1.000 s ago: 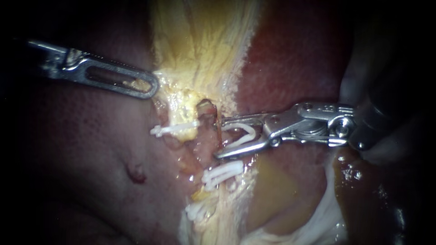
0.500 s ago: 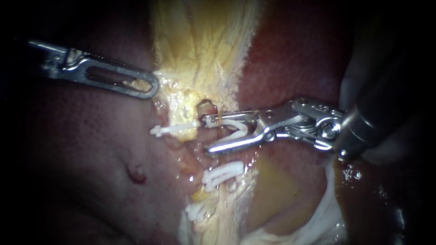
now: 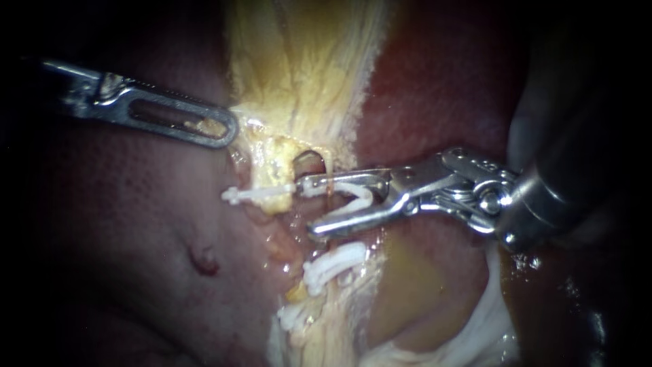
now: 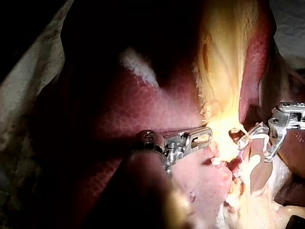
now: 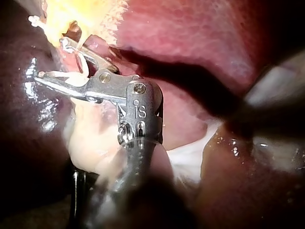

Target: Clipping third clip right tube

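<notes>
The right instrument (image 3: pixel 308 206), jaws wide and holding an open white clip (image 3: pixel 354 197), straddles the tube (image 3: pixel 330 190) crosswise, while the left instrument (image 3: pixel 229 129) pinches yellow tissue (image 3: pixel 272 163) in closed jaws

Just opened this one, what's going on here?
The right instrument carries an open clip and holds it at the tube, beside the yellow tissue. That clip is not yet closed. Three placed clips sit nearby, one level with the instrument and two lower down. The left instrument grips the edge of the yellow tissue, over the liver.
</notes>
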`<state>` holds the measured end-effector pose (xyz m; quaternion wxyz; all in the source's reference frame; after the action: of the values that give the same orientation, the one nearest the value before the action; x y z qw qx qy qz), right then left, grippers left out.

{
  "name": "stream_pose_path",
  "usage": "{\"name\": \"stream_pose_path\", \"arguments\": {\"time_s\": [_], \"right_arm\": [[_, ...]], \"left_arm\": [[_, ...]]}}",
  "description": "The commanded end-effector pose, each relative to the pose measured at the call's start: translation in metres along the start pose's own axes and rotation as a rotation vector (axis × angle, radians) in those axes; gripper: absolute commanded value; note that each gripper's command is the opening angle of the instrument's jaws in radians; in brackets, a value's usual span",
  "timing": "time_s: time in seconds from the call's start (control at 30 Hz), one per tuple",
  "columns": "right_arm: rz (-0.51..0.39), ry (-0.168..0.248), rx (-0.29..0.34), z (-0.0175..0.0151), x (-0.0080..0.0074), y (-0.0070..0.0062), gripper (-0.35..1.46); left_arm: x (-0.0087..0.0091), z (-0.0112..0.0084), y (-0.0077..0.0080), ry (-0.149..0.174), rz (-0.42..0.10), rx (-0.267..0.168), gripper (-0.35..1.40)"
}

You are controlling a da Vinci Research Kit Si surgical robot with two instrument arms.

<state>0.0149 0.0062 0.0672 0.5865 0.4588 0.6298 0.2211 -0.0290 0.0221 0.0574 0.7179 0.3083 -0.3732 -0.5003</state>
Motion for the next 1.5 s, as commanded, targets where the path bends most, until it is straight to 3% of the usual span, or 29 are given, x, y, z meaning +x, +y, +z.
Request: {"name": "stream_pose_path", "arguments": {"time_s": [0.03,0.23,0.77,1.4,1.43,1.5], "right_arm": [[0.001,0.006,0.004,0.0002,0.0003,-0.0003,0.5],[0.004,0.03,0.017,0.0011,0.0015,-0.0013,0.5],[0.022,0.041,-0.003,0.0004,0.0015,-0.0011,0.36],[0.022,0.046,-0.01,-0.0009,0.0013,-0.0006,-0.21],[0.034,0.047,-0.018,-0.001,0.0013,-0.0006,-0.31],[0.1,0.047,-0.051,-0.0012,0.0012,-0.0008,-0.35]], "left_arm": [[0.0,0.0,0.0,0.0,0.0,0.0,-0.35],[0.0,0.0001,0.0,0.0,0.0,0.0,-0.35],[0.0,0.0002,0.0001,0.0,0.001,0.0,-0.35],[0.0,0.0002,0.0002,0.0,0.001,0.0,-0.35],[0.0,0.0002,0.0002,0.0,0.001,0.0,-0.35],[0.0,0.0002,0.0002,0.0,0.001,0.0,-0.35]]}}
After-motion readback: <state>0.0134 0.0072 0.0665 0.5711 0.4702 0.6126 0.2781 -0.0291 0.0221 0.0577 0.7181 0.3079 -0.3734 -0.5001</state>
